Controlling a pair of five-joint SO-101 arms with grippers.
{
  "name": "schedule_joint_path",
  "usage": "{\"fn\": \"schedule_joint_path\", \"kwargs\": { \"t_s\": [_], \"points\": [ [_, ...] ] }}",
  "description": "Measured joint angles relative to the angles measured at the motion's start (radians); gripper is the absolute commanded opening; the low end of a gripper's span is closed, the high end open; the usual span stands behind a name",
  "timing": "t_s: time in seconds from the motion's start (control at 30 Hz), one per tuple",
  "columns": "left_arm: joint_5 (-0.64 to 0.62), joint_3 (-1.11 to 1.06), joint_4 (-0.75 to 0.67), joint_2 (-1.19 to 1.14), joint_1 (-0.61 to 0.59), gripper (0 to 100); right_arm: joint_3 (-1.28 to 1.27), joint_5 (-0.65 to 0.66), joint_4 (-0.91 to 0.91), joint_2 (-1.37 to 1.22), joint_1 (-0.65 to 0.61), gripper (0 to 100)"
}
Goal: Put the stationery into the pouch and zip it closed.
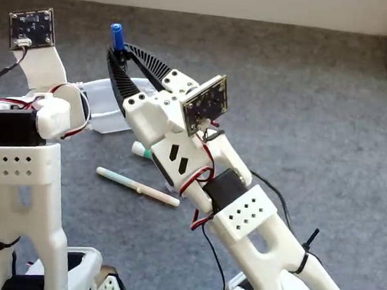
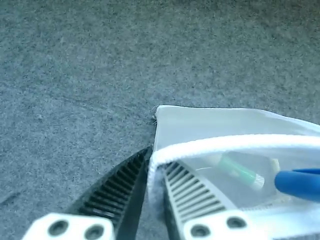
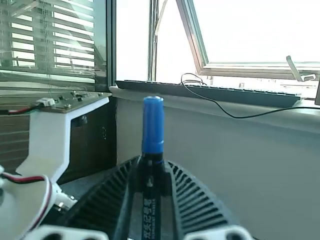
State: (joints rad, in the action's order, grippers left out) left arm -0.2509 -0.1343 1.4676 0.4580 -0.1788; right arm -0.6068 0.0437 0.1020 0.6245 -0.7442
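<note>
- The pen [image 1: 137,186] lies flat on the desk [image 1: 302,113], nearest the arm bases. It looks light and stiff, and its smooth round barrel would likely roll. A pinch across the middle of the barrel should suit it best.
- Just beyond the pen, a green marker [image 1: 140,150] pokes out from under the right arm. Most of it is hidden, and it should handle much like the pen.
- Farther on, the pouch [image 1: 106,116] rests on the desk in front of the left arm.
  - It is translucent and looks soft and limp.
  - The left tool [image 2: 152,162] is closed on the pouch's white zip edge, one finger inside the mouth and one outside.
  - That edge looks like the firmest part, so it is probably the right place to hold.
  - The mouth would probably sag if let go.
  - A green-capped item seems to lie inside already.
  - The zip pull cannot be made out.
- Farthest back and raised above the pouch, the right tool [image 1: 119,63] is clamped on the blue marker [image 1: 117,37].
  - The marker stands upright with its cap on top, gripped by the dark barrel below the cap.
  - It is rigid and slick, so it could slip through the fingers if the grip loosens.
</note>
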Motion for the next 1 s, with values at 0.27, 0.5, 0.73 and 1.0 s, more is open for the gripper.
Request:
{"fn": "schedule_joint_path", "kwargs": {
  "t_s": [0.27, 0.5, 0.73, 1.0],
  "points": [
    [0.000, -0.003, 0.000, 0.000, 0.000, 1, -0.101, 0.000, -0.071, 0.043, 0.000, 0.5],
    [0.000, -0.003, 0.000, 0.000, 0.000, 1, -0.106, 0.000, -0.241, 0.110, 0.000, 0.6],
    [0.000, -0.003, 0.000, 0.000, 0.000, 1, -0.106, 0.084, -0.328, 0.110, 0.000, 1.8],
    [0.000, -0.003, 0.000, 0.000, 0.000, 1, -0.106, 0.095, -0.331, 0.110, 0.000, 11.1]
  ]
}}
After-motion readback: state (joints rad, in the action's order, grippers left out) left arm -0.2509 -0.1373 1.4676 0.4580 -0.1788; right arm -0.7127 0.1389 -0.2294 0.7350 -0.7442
